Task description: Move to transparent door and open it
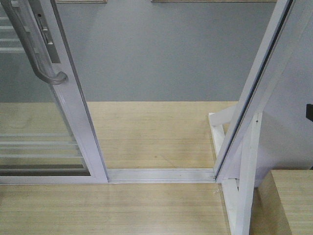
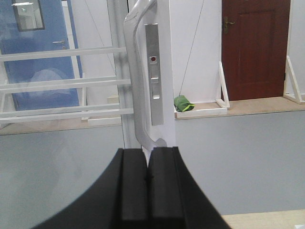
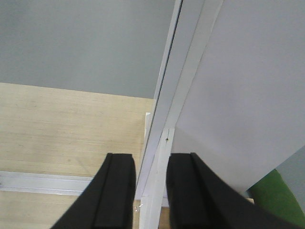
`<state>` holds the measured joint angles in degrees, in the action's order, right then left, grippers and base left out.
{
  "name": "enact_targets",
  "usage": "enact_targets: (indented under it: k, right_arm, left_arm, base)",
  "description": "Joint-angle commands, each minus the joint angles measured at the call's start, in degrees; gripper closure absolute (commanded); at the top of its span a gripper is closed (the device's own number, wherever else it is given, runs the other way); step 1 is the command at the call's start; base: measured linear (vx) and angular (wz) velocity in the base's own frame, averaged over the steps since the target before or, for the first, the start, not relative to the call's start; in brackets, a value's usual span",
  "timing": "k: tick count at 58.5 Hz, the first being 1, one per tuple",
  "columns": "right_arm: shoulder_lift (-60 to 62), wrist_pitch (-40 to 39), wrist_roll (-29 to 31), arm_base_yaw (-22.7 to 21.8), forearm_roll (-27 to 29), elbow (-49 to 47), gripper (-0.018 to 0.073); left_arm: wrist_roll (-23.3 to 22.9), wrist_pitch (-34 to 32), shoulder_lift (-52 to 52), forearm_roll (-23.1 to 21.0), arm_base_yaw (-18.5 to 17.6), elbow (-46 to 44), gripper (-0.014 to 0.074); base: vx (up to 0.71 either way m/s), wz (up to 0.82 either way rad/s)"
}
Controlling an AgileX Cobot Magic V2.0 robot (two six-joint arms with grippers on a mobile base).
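Three views, so going one at a time. No readable writing or brand marks anywhere, and no containers in sight.

Front view: the transparent door [image 1: 58, 122] sits at the left, its white frame leaning across the shot, with thin white bars low in the glass and the grey curved handle [image 1: 36, 49] up top. Its bottom corner rests on the aluminium floor track [image 1: 161, 175], which runs right to a white door frame post [image 1: 249, 107]. Between door and post is an open gap showing wood floor [image 1: 156, 132] and then grey floor beyond.

Left wrist view: the left pincer [image 2: 147, 176] has its two black fingers pressed together, nothing between them, just below the bottom end of the handle [image 2: 136, 76]. A metal lock plate [image 2: 155, 71] with a small red dot sits beside the handle. Behind are a blue door [image 2: 38, 47], a dark red door [image 2: 255, 47] and a green thing [image 2: 183, 103] on the ledge.

Right wrist view: the right pincer [image 3: 150, 191] is spread apart, with the white post [image 3: 164, 143] running between its fingers; can't tell if they touch it.
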<state>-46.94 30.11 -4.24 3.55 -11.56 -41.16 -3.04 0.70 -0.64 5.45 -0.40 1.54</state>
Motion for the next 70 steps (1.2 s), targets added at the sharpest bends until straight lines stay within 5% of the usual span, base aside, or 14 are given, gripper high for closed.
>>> enact_targets:
  k: [1, 21, 28, 37, 43, 56, 70]
  right_arm:
    - [0.3, -4.0, 0.0, -0.4, -0.8, -1.6, 0.0289]
    - [1.5, -4.9, 0.2, 0.0, -2.1, -0.2, 0.0293]
    - [8.9, -12.6, 0.4, -1.6, -2.2, 6.0, 0.0361]
    - [19.5, -27.4, 0.4, -5.1, 0.0, 18.6, 0.0571]
    - [26.1, -33.1, 1.4, -5.2, -0.7, 27.5, 0.0571]
    - [39.1, -35.9, 1.4, -5.2, 9.3, 42.8, 0.0567]
    - [48.1, -29.8, 6.4, -5.8, 10.0, 43.7, 0.0566]
  left_arm:
    - [-0.1, -4.4, -0.6, -0.5, -0.2, 1.8, 0.0603]
    - [-0.1, -4.4, -0.6, -0.5, -0.2, 1.8, 0.0603]
    - [-0.1, -4.4, -0.6, -0.5, -0.2, 1.8, 0.0603]
    - [-0.1, -4.4, -0.6, -0.5, -0.2, 1.8, 0.0603]
    - [-0.1, -4.4, -0.6, -0.5, -0.2, 1.8, 0.0603]
    - [-0.1, -4.4, -0.6, -0.5, -0.2, 1.8, 0.0603]
    - [-0.1, -4.2, -0.7, -0.5, -0.2, 1.8, 0.0603]
  base:
    - [0.00, 0.00]
    - [0.00, 0.00]
    - [0.00, 0.00]
    - [0.00, 0.00]
    - [0.00, 0.00]
    - [0.00, 0.00]
    - [0.00, 0.00]
